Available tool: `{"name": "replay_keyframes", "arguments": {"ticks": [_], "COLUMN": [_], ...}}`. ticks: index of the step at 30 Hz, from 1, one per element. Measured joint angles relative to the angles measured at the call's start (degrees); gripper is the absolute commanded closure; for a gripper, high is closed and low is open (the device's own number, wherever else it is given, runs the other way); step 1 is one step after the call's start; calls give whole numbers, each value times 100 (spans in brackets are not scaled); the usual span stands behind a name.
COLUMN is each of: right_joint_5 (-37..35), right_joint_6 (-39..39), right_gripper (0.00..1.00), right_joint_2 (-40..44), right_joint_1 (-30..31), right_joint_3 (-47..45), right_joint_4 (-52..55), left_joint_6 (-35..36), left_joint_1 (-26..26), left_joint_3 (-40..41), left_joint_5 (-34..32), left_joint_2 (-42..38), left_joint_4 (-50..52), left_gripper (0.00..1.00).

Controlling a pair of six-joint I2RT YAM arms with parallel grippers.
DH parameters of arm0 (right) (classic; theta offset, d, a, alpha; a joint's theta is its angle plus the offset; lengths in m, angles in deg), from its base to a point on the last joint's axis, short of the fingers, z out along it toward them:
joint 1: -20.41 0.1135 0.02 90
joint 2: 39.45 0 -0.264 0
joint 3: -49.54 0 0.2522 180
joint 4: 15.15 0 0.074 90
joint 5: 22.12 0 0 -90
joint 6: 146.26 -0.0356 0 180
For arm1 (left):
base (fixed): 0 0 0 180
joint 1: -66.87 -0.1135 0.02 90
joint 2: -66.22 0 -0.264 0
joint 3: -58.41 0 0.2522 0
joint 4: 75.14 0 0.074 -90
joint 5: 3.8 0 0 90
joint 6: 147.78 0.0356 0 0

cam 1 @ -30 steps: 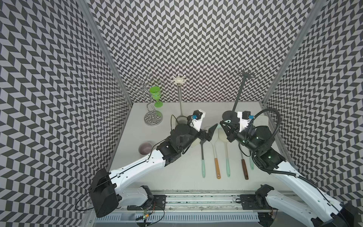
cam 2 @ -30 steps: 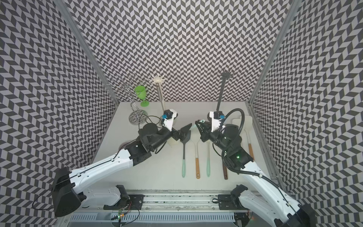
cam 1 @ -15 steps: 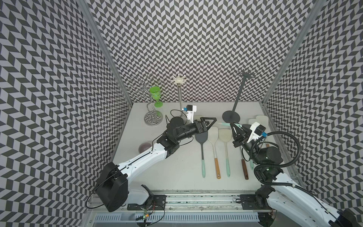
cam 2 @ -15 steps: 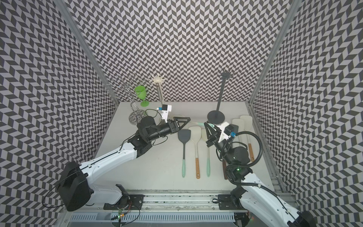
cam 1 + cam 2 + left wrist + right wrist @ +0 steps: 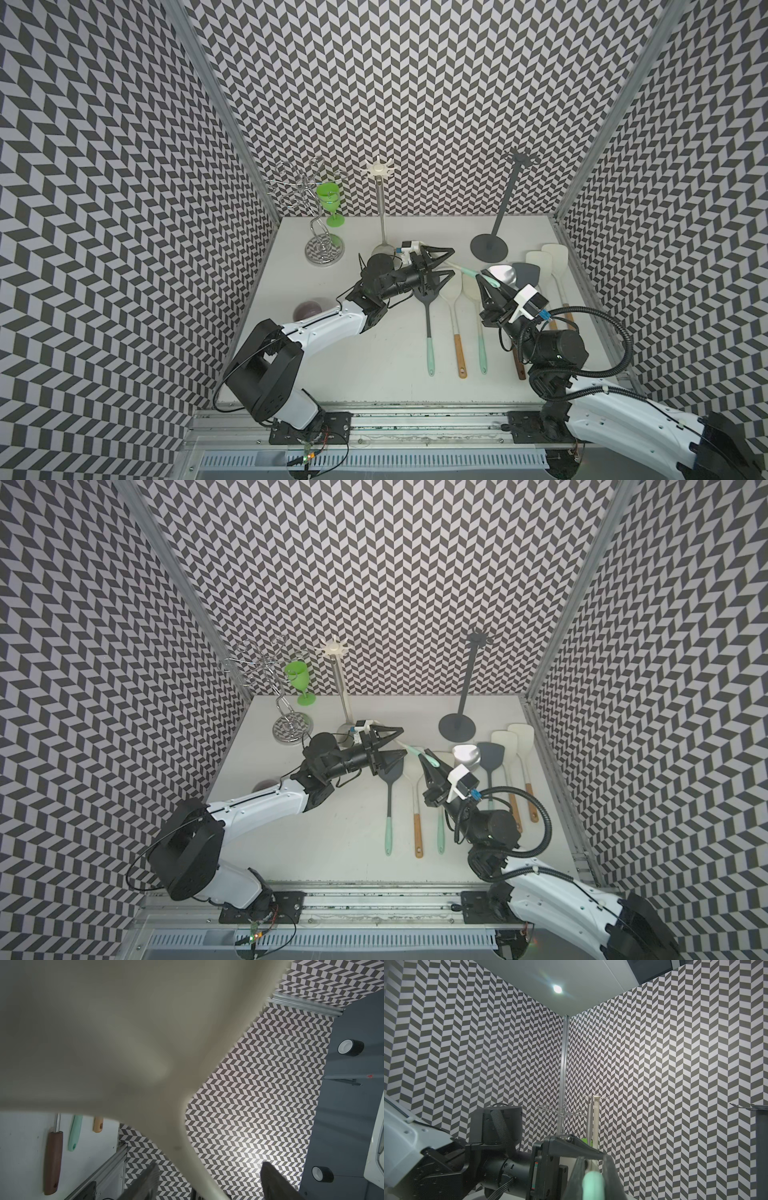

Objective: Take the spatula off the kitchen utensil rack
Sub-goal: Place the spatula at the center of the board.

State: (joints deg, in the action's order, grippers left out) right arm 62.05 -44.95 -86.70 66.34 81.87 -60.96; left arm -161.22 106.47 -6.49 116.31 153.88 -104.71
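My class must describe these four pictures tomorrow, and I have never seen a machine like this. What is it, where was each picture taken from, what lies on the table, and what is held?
It is a robot with two arms, each ending in a two-fingered pincer. Two pictures look down on the whole scene from above; two come from cameras on the wrists. On the white table lie several spatulas in a row; behind them stand a grey rack, a silver rack, a wire stand and a green goblet. The right pincer is shut on the mint handle of a cream spatula. The left pincer stands open around its neck; its wrist camera sees the cream blade up close.
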Motion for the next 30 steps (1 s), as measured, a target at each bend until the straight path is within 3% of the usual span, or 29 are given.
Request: {"name": "replay_keyframes", "arguments": {"ticks": [8,21,24,28,30], "right_joint_5": [-595,-1084,-1161,-1257,-1283], "right_joint_6": [433,479,481,518,542], "right_gripper": [100,100,100,100,100], "right_joint_2": [-116,-411,-492,-555,-573], "right_joint_1": [328,647,723,807,833], "right_joint_3": [-96,-153,-160,-205,-299], "right_joint_4": [-258,-625,-715,-839,-863], "left_joint_6": [-553,-614,-643,-778,-918], "left_joint_1": [-76,-151,-151,-151,-170], "left_joint_3": [186,31,-7,-42,-90], "left_joint_5": [-199,-507,-533,-573,-640], "left_joint_2": [52,271,345,363,358], "left_joint_4": [-240,-72,2,76,83], "left_gripper": [47,58,69,94,100]}}
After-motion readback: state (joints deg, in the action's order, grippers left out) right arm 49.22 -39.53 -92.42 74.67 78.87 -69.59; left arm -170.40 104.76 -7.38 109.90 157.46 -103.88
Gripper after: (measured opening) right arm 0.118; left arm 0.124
